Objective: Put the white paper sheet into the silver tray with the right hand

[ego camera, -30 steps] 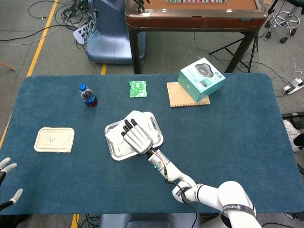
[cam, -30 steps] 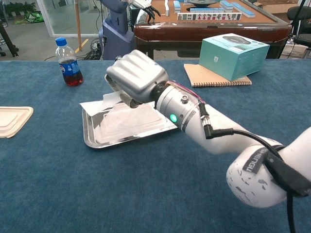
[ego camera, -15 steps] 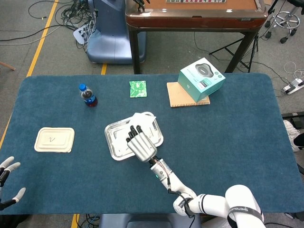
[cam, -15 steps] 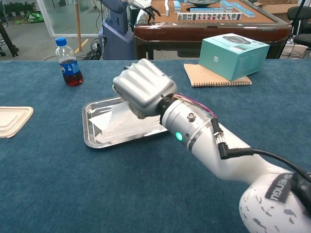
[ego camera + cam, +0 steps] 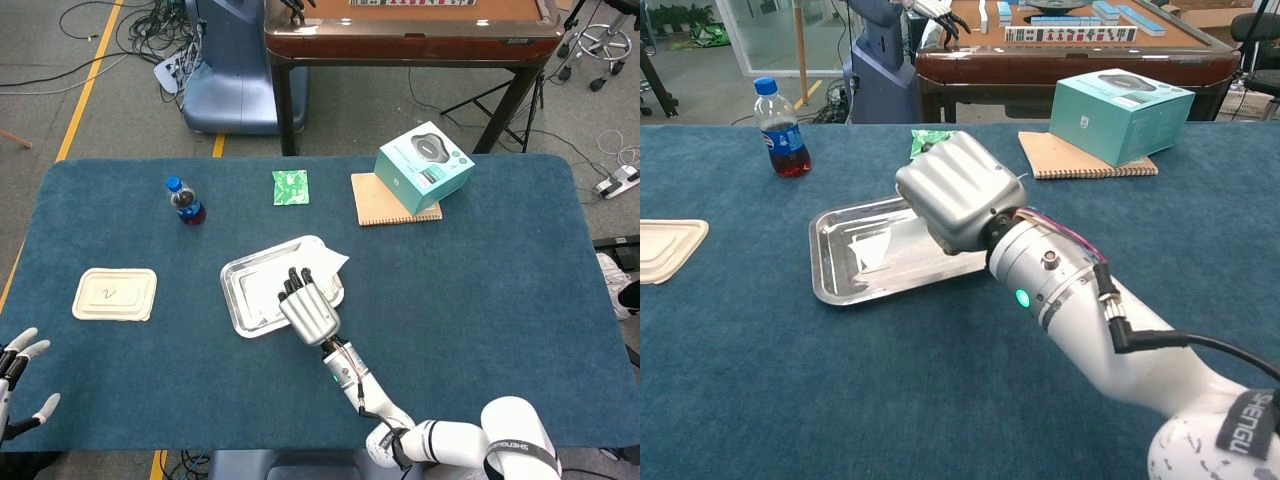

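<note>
A blue felt-covered table (image 5: 480,300) filled the scene, with grey floor, cables and a wooden mahjong table beyond it at twelve o'clock. Over the previous second the right hand (image 5: 309,310) had shifted slightly toward four o'clock, still over the silver tray (image 5: 240,275), and the white paper sheet (image 5: 325,265) that had been bunched under it earlier now lay mostly inside the tray, one corner poking over the rim at about two o'clock. I judged the placing nearly done (a nudge might settle that corner). The right hand's fingers lay close together, curled down over the tray's near edge; whether they touched the sheet I could not tell. The left hand (image 5: 18,385) sat at the table's eight o'clock corner, fingers spread, holding nothing. Counted: one tray, one sheet, one cola bottle (image 5: 184,200), one lidded food container (image 5: 114,294), one green packet (image 5: 290,187), one teal box (image 5: 424,165) resting on one brown notebook (image 5: 375,205).
</note>
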